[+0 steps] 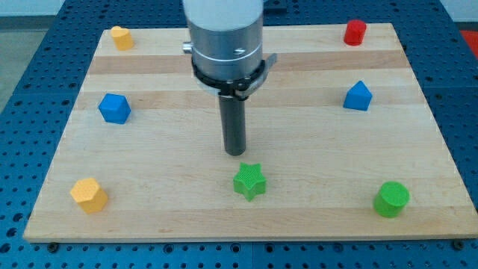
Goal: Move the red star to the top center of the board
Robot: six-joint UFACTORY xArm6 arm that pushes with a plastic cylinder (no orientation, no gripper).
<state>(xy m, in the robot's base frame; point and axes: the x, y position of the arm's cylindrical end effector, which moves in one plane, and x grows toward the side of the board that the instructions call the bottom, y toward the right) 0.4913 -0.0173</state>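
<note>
The only visible red block (355,32) stands near the view's top right corner of the wooden board (321,149); its exact shape is hard to make out from here. My tip (236,153) rests on the board near the centre, far to the left of and below the red block. The tip is just above and slightly left of a green star (249,181), with a small gap between them. The arm's grey housing (224,37) hides part of the board's top centre.
A blue block (114,108) sits at mid left and another blue block (358,96) at mid right. A yellow block (121,36) is at top left, an orange-yellow block (89,195) at bottom left, and a green cylinder (391,199) at bottom right.
</note>
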